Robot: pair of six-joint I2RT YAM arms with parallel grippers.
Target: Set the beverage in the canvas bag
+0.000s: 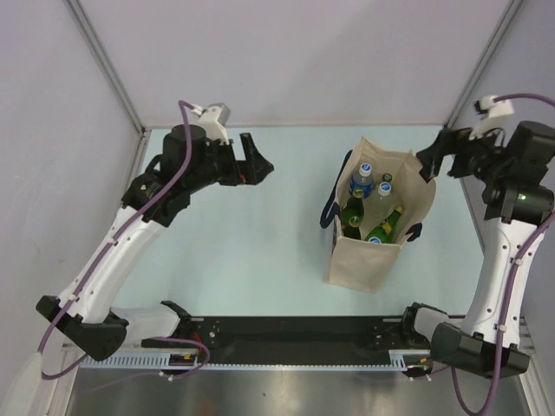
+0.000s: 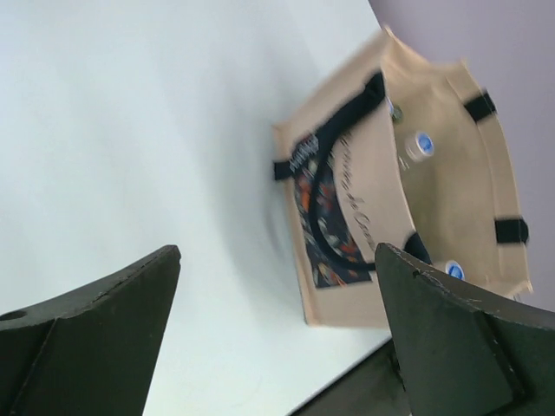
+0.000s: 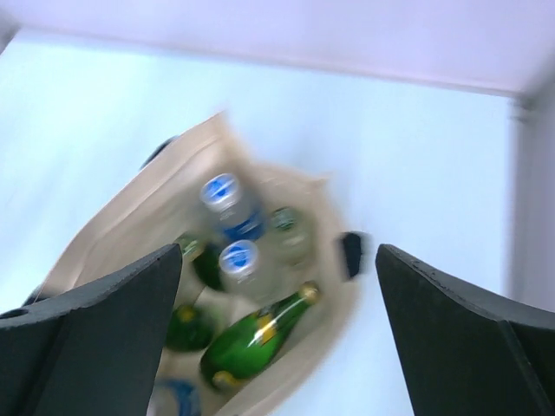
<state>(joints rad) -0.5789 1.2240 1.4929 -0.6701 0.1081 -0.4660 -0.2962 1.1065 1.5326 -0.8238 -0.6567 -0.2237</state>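
Pale green table point(image 1: 260, 234) carries one task thing, the canvas bag point(image 1: 371, 256). It stands upright, right of centre, with its mouth open upward so that bottles go in from above and prop one another.

The left arm point(image 1: 121, 243) is drawn well apart to the far left. The right arm point(image 1: 496, 269) sits by the bag's far right corner. I judge both are held off so that the mouth is unobstructed.

The beverages are inside: green glass bottles point(image 1: 386, 227) with necks up, and clear bottles point(image 1: 365, 178) with blue caps. No bottle shows on the table, so the placing looks done.

The left gripper point(image 1: 256, 165) has its jaws spread wide, holding nothing. So does the right gripper point(image 1: 431, 165), just beside the rim; I cannot tell whether it touches.

Only the top external view shows both arms and where the bag stands. The left wrist view adds the bag's side face, hidden from above: a navy handle point(image 2: 325, 186) looping over a dark printed panel point(image 2: 334, 260). The right wrist view, though blurred, looks into the mouth and shows one green bottle lying aslant below the blue caps point(image 3: 221, 186).
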